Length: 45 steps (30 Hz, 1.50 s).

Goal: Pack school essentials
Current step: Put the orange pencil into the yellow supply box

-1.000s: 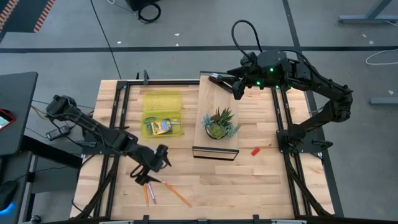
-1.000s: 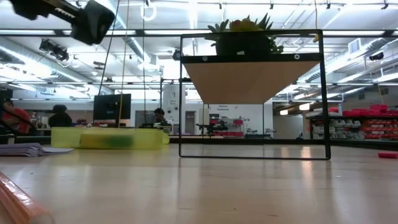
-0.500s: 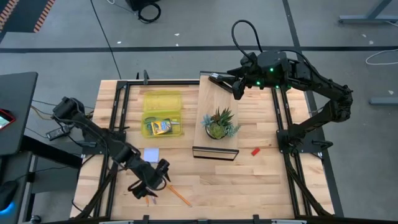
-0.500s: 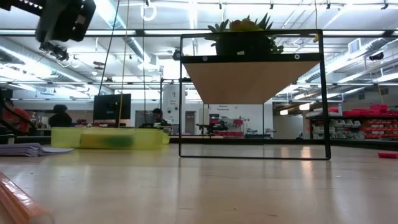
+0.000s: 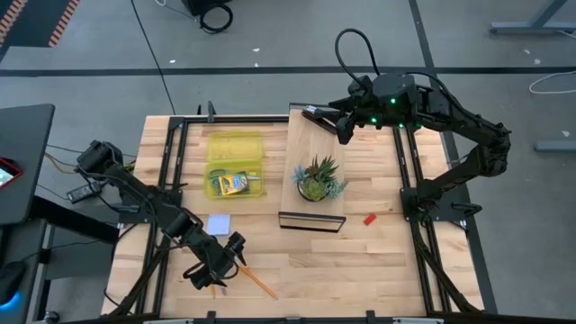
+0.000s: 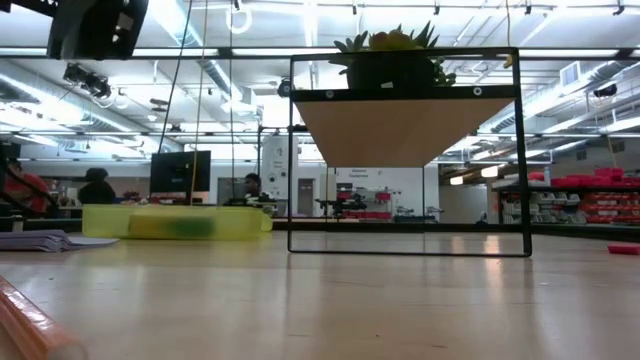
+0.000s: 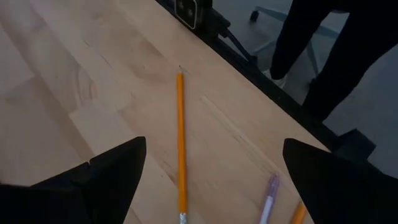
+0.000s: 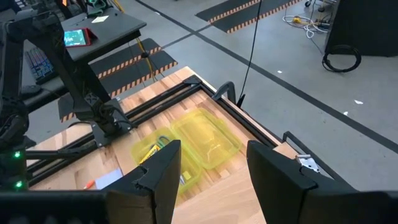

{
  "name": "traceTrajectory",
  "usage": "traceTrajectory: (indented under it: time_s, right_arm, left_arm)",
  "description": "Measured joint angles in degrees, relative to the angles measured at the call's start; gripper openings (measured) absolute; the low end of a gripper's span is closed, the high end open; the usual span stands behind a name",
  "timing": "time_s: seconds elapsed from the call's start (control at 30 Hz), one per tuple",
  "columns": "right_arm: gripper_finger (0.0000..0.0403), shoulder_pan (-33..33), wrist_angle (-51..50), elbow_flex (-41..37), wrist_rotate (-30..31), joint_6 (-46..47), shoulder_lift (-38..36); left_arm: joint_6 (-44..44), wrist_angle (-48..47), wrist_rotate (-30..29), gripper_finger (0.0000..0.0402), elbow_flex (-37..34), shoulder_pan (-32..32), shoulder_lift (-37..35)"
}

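Observation:
My left gripper [image 5: 221, 262] [image 7: 213, 144] hovers open over the table's near-left part. An orange pencil [image 7: 181, 143] [image 5: 260, 283] lies flat below, between its fingers and untouched. A pink pencil [image 7: 268, 200] and a second orange one [image 7: 300, 213] lie beside it. The pale blue pad [image 5: 219, 224] rests flat just beyond the gripper. The crayon box [image 5: 232, 184] lies in an open yellow case [image 5: 236, 153]. The red block [image 5: 369, 218] sits to the right. My right gripper [image 5: 335, 123] [image 8: 214, 158] waits open above the far edge.
A green spiky plant [image 5: 317, 178] stands on a wooden shelf board [image 5: 306, 144] in a black frame at the table's middle. Black rails [image 5: 171, 171] run along the left and right sides. Bare wood lies near the front, right of the pencils.
My left gripper has moved toward the table's near edge, from over the pad to over the pencils. The pale blue pad, covered by the gripper a second ago, now shows on the table. My right arm has kept still.

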Motion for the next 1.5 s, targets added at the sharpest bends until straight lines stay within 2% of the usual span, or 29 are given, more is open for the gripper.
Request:
traceTrajectory:
  time_s: [0.37,1.5]
  right_arm:
    - [0.0190,0.00,-0.04,0.00,0.00,-0.09,0.00]
    - [0.0190,1.37,-0.13,0.00,-0.52,0.02,0.00]
  left_arm:
    - [2.95,1.52,0.03,0.0386,-0.02,-1.81,4.51]
    - [1.78,2.21,-0.01,0.0386,-0.02,-1.96,5.71]
